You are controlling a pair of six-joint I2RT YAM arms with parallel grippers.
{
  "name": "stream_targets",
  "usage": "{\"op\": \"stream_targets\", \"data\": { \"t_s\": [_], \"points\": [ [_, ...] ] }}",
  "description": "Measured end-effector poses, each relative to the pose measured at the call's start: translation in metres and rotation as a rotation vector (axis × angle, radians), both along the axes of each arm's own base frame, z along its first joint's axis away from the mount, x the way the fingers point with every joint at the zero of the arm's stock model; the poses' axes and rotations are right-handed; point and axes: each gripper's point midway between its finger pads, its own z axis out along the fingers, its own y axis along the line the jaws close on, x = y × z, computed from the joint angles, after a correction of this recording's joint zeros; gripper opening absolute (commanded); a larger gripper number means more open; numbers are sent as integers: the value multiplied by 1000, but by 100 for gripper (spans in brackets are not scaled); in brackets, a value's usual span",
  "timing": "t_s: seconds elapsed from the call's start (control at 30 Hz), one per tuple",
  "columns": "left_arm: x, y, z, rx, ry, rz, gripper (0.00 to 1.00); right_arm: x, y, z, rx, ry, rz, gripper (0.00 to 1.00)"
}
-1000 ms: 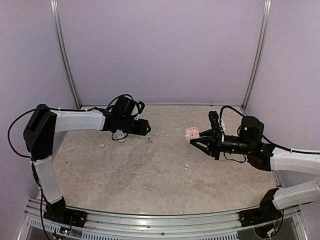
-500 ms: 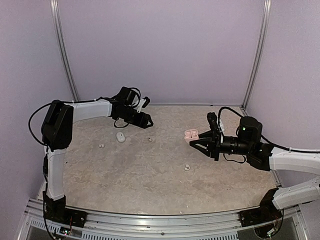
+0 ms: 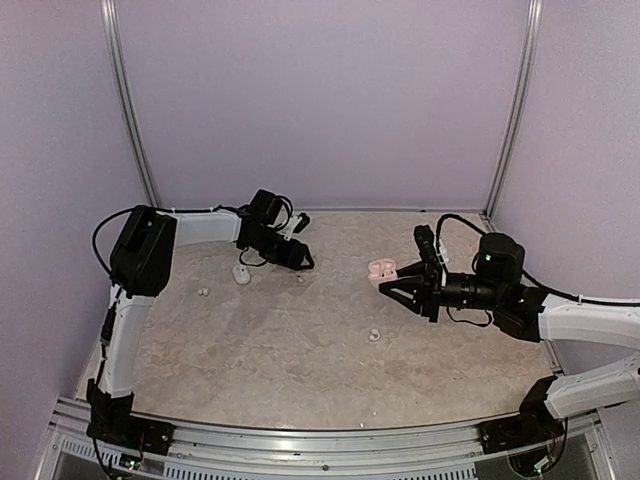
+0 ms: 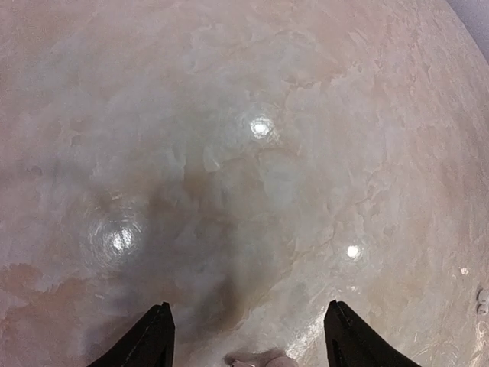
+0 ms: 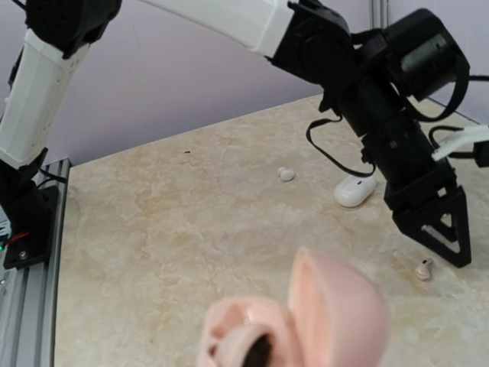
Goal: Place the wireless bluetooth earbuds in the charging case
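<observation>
While right fingers (image 3: 398, 291) pinch it, the pink case (image 5: 306, 317) gapes open.

A polished, marble-patterned tabletop (image 4: 252, 191) gleams, mirroring the lamps overhead. The open pink charging case (image 5: 336, 306) looks like smooth satin plastic, the white case (image 5: 355, 191) glossier. The arm wears white plastic shells (image 5: 221, 19) above matt black joints.

Earbuds (image 3: 375, 335) scattered on the table (image 3: 300, 380)
Open charging case (image 3: 383, 268) right, second case (image 3: 241, 272) left, one earbud between them.
</observation>
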Motion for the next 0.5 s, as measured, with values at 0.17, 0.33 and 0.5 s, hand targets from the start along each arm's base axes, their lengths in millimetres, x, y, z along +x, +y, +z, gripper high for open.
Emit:
{"op": "stream_targets", "data": {
  "t_s": [0.17, 0.33, 0.5],
  "points": [
    [-4, 1, -11, 2, 34, 6, 66, 0, 0, 0, 0, 0, 0, 0],
    [-8, 2, -12, -27, 38, 11, 65, 0, 0, 0, 0, 0, 0, 0],
    [-24, 4, -12, -40, 55, 4, 62, 0, 0, 0, -1, 1, 0, 0]
  ]
}}
